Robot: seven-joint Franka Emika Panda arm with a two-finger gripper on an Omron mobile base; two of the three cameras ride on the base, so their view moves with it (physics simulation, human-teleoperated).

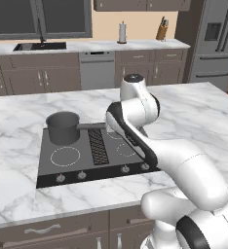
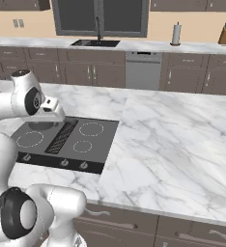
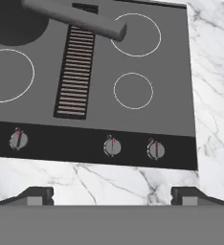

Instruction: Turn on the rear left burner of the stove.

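Four small knobs [image 1: 102, 172] line the near black strip of the stove [image 1: 82, 168], sunk in the marble island [image 1: 18, 194]. Its rear left burner [image 1: 63, 137] sits under the grey saucepan [image 1: 63, 127] at the far left corner, well beyond the gripper [image 3: 112, 196]. In the hand view its fingertips [image 3: 37, 195] stand wide apart, holding nothing, over the marble just near of the knobs.

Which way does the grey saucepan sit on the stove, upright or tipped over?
Upright: the saucepan stands on its base on the stove, open mouth facing up.
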